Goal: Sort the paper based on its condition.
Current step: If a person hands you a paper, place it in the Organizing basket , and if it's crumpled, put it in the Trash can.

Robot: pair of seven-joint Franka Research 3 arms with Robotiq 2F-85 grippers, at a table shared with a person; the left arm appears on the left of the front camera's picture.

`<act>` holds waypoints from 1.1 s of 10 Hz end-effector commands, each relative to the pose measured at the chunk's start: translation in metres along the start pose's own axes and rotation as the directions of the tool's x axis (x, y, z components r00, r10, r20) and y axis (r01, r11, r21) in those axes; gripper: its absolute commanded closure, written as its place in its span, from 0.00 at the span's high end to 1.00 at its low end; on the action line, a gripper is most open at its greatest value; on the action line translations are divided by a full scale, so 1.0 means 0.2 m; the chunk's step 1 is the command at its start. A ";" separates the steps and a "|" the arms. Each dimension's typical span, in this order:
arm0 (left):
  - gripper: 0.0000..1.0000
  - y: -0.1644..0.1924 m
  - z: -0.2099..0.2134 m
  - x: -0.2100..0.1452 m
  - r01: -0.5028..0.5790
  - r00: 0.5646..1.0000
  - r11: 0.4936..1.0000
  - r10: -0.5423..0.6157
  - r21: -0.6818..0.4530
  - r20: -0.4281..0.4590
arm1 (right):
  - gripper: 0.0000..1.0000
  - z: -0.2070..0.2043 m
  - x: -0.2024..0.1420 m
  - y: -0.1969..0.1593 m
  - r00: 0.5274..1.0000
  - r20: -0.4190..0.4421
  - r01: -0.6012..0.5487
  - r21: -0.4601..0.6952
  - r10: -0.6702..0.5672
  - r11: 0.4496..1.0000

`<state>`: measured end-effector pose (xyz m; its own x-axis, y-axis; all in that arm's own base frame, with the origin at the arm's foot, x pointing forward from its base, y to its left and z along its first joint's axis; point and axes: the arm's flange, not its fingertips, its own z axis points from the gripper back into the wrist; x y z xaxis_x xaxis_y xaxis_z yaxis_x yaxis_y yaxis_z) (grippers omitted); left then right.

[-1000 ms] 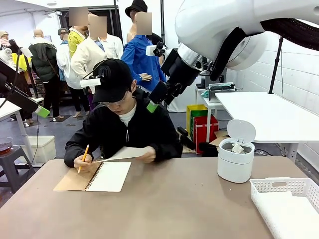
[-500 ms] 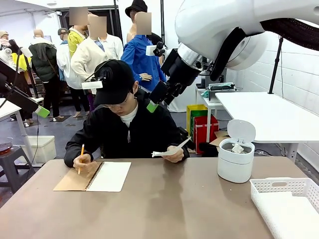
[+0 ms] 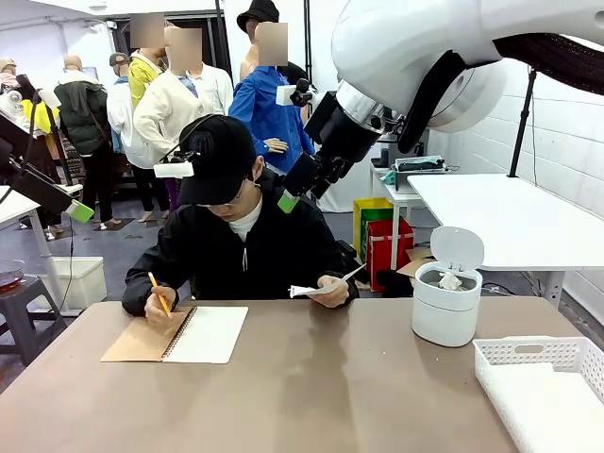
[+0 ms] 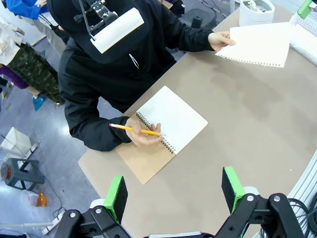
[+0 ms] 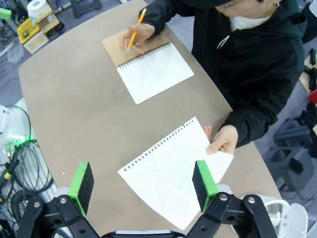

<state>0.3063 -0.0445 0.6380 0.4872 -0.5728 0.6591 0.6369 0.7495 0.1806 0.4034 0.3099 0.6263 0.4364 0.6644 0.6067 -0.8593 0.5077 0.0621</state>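
L jaws: pads wide apart, nothing btwn them, touching nothing. R jaws: pads equally wide, empty, up over the surface. The paper, one sheet w/ a perforated edge, lies just beyond R jaws, framed btwn the pads, pinched at a corner by person's hand. From L jaws it's far ahead, off to one side. Notebook straight ahead of L jaws. Vs 1 s ago: sheet moved from beside notebook out sideways; both jaws unchanged.
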 end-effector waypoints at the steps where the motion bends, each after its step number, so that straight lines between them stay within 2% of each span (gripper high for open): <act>1: 1.00 0.00 0.00 0.00 -0.002 1.000 1.000 0.002 -0.001 -0.001 | 1.00 0.00 0.00 0.00 1.000 -0.007 0.006 -0.004 -0.006 1.000; 11: 1.00 0.00 0.00 0.00 -0.002 1.000 1.000 0.002 -0.001 -0.001 | 1.00 0.00 0.00 0.00 1.000 -0.007 0.006 -0.004 -0.006 1.000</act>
<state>0.3063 -0.0445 0.6380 0.4872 -0.5728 0.6591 0.6369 0.7495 0.1806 0.4034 0.3099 0.6263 0.4364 0.6644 0.6067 -0.8593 0.5077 0.0621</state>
